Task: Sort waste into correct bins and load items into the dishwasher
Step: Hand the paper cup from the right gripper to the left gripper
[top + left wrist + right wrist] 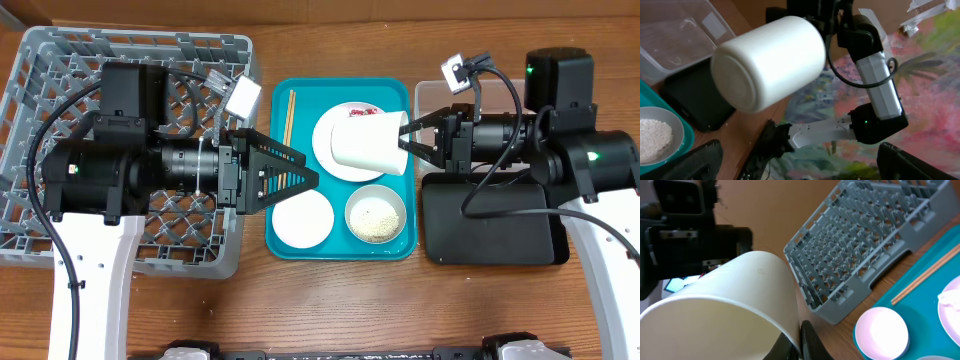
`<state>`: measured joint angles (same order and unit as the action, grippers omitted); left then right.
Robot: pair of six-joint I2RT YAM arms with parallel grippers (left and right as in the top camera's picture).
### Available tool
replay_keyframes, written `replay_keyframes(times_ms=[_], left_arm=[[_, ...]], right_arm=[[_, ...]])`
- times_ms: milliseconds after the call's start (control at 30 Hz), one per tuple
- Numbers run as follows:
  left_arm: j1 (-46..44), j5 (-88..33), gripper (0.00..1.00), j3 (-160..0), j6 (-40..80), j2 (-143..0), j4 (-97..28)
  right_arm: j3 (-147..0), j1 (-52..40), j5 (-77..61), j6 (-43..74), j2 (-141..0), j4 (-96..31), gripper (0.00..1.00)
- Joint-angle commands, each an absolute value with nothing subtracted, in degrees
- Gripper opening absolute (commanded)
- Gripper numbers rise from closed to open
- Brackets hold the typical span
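The right tool (405,138) is clenched on the rim of a white cup (365,143), one finger inside the mouth as the right wrist view shows. The cup lies on its side in the air, base pointing toward the left arm, above the white plate (350,174) on the teal tray (338,245). A red wrapper (365,112) rests on the plate's far edge. The left tool (312,168) is released and holds nothing; its fingers spread wide at the tray's left edge, pointing at the cup.

On the tray, the chopsticks (289,115) lie along the left side, a small white bowl (302,220) sits at the near left corner, and a pale bowl (349,205) of rice grains (376,218) stands beside it. The grey dish rack (70,70) stands on the worktop (300,310) left of the tray. The clear tub (433,95) and the black tray (490,225) sit to the right.
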<state>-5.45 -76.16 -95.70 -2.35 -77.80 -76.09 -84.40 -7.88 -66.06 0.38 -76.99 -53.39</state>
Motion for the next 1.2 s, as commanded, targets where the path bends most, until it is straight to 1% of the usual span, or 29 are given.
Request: replay_keyframes(times_ms=[0,133,267,400,500,633,833,900,1033,1067,1100,1133,1167], left_arm=[[-5.3,-75.7,1.00,-95.6,-5.8,-77.2,-76.3],[-5.3,-76.1,1.00,-95.6,-6.1,-77.2,-76.2],[-5.3,-78.7,1.00,-95.6,-7.4,-77.2,-76.2],[-5.3,-82.7,1.00,-95.6,-9.0,-77.2,-76.2],[-5.7,-82.9,0.95,-95.6,-9.0,-77.2,-76.3],[-7.8,-85.5,0.93,-95.6,-9.1,-77.2,-76.2],[-10.3,-85.6,0.80,-95.6,-9.1,-77.2,-76.1],[-10.2,-85.3,0.78,-95.6,-9.1,-77.2,-76.1],[-9.7,-84.9,0.78,-95.6,-9.0,-77.2,-76.0],[-9.6,-84.9,0.78,-95.6,-9.1,-77.2,-76.0],[-9.5,-84.7,0.78,-95.6,-9.0,-77.2,-75.9],[-9.4,-84.5,0.77,-95.6,-9.0,-77.2,-75.9],[-9.3,-84.1,0.73,-95.6,-9.0,-77.2,-75.8]], right_arm=[[-85.1,-8.6,-69.6,-0.3,-74.7,-52.7,0.04],[-85.1,-12.1,-71.1,-0.3,-74.7,-51.9,0.04],[-85.1,-17.2,-71.1,0.0,-74.7,-47.3,0.04],[-85.1,-21.4,-71.0,3.1,-74.9,-41.5,0.04],[-85.1,-23.3,-70.3,3.9,-75.0,-38.3,0.04],[-85.1,-23.8,-68.5,7.4,-75.0,-35.0,0.04],[-85.1,-23.8,-67.6,7.5,-75.1,-34.1,0.04],[-85.1,-23.8,-67.6,7.6,-75.1,-34.1,0.04],[-85.1,-23.8,-67.6,7.6,-75.1,-34.1,0.04],[-85.1,-23.8,-67.6,7.6,-75.1,-34.1,0.08],[-85.1,-23.8,-67.5,7.5,-75.1,-34.1,0.18],[-85.1,-23.8,-67.5,7.5,-75.1,-34.1,0.38],[-85.1,-23.8,-67.3,7.6,-75.1,-34.1,0.49]])
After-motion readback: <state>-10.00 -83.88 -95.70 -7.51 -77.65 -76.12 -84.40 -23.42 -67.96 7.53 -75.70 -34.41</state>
